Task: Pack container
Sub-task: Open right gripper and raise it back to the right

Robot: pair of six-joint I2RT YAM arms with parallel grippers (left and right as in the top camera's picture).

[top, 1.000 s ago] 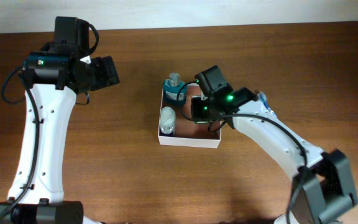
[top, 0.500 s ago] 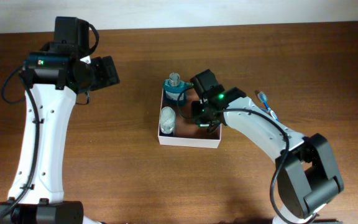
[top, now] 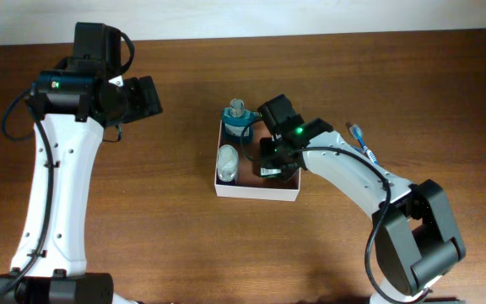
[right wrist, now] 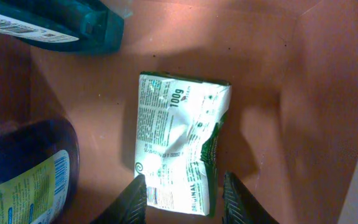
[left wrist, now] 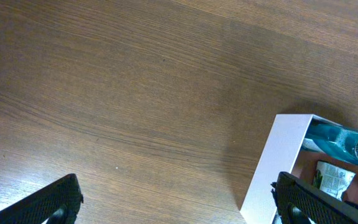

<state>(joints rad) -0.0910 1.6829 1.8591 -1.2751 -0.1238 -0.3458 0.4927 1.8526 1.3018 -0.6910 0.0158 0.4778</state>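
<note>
1. Cardboard, white outside and reddish-brown inside, makes up the container [top: 256, 192]. It sits on the table [top: 184, 236] between the two arms, well in from the far edge.
2. Its load is uneven. A teal bottle [top: 238, 121] stands in the far-left corner, a white-capped bottle [top: 227, 162] stands against the left wall, and a green-and-white packet [right wrist: 179, 149] lies flat on the floor toward the right wall.
3. The right gripper [right wrist: 185, 200] is inside the container over the packet. Its fingers are narrowly parted, one on each side of the packet's end. There is a sliver of floor beside one finger, so the packet looks unpinched.
4. The left gripper [left wrist: 178, 200] hangs spread wide over bare table off the container's left wall, holding nothing.
5. Handling, as a judgement:
   - The box is probably light, with thin walls that bow if squeezed mid-span.
   - Its matte surface should grip well, but it would slide easily on the wood if nudged.
   - The bottles make the left side heavier, so lifting by one wall would tip it.
6. The best hold is probably a pinch over the rim close to a corner, where the folds stiffen the wall. The near-right corner is free of contents.
</note>
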